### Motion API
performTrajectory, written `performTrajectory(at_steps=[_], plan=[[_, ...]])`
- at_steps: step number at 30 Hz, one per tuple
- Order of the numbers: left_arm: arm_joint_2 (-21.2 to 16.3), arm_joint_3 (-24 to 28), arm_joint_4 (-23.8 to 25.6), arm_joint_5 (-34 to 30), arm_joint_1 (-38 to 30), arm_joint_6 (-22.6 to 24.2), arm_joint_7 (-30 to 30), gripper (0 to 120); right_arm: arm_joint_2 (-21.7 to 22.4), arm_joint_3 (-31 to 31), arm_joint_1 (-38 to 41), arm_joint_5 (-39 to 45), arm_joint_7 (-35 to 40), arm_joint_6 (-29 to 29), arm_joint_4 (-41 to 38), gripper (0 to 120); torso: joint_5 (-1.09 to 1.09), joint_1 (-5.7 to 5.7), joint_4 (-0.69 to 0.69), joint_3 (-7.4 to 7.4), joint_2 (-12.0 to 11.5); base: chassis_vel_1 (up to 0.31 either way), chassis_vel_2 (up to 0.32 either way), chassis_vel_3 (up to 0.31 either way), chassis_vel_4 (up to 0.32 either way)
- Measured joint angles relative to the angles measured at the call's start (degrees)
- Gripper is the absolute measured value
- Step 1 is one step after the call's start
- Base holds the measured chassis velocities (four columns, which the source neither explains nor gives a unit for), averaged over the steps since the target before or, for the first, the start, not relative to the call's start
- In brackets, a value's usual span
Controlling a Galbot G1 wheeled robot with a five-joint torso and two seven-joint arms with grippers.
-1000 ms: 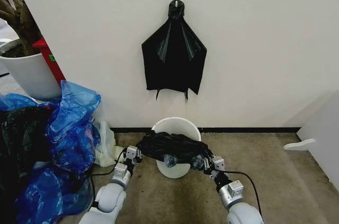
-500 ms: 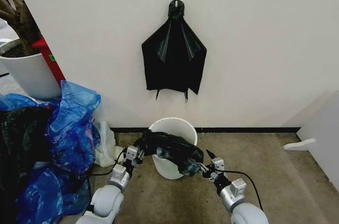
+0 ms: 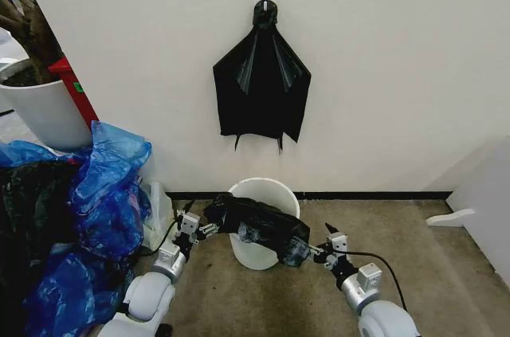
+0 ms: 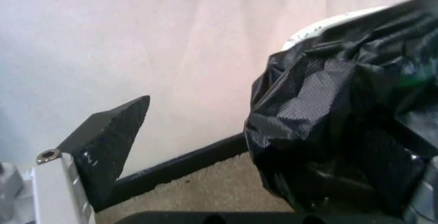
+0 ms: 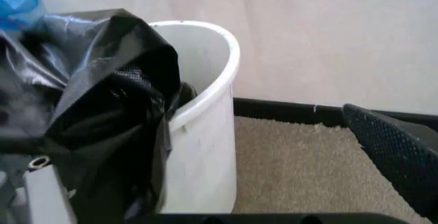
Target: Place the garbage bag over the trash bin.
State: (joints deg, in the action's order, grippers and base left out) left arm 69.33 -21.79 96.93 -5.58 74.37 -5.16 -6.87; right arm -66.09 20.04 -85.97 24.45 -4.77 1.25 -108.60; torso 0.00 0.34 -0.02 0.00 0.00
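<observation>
The white trash bin (image 3: 256, 251) stands on the carpet against the wall. The black garbage bag (image 3: 259, 225) lies bunched across its front rim, stretched between my two grippers. At the bag's left end is my left gripper (image 3: 199, 221), open; its one bare finger (image 4: 110, 137) stands away from the bag (image 4: 342, 126), which covers the other side. My right gripper (image 3: 321, 241) is open at the bag's right end. There too one finger (image 5: 400, 152) is free, and the bag (image 5: 102, 116) hangs over the other side beside the bin (image 5: 202, 131).
A fan-shaped black bunch (image 3: 261, 86) hangs from a wall hook above the bin. Blue plastic bags (image 3: 100, 201) are piled at the left, below a white planter pot (image 3: 48, 114). A white panel (image 3: 486, 201) stands at the right, with open carpet (image 3: 414, 249) before it.
Both grippers have moved apart, the left one left and up, the right one farther right. The bag has stayed about where it was, across the bin's front rim.
</observation>
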Motion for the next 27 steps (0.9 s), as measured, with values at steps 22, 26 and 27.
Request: performTrajectory(at_steps=[22, 26, 27], plan=[[-1.94, -0.91, 3.36, -4.95, 1.15, -0.12, -4.22, 100, 1.60, 4.48, 0.35, 15.20, -13.09, 11.38, -1.27, 100, 0.01, 0.00, 0.01, 0.00, 0.00, 0.000, 0.000, 0.000, 0.000], [-1.82, -0.91, 3.63, -4.66, 1.38, -0.21, -4.42, 100, 1.60, 5.01, 0.08, 17.92, -14.29, 13.98, -2.45, 100, 0.00, 0.00, 0.01, 0.00, 0.00, 0.000, 0.000, 0.000, 0.000], [-1.80, -0.91, 3.65, -4.60, 1.43, -0.29, -4.48, 100, 1.70, 5.32, -0.09, 18.23, -15.26, 14.50, -2.74, 100, 0.00, 0.00, 0.01, 0.00, 0.00, 0.000, 0.000, 0.000, 0.000]])
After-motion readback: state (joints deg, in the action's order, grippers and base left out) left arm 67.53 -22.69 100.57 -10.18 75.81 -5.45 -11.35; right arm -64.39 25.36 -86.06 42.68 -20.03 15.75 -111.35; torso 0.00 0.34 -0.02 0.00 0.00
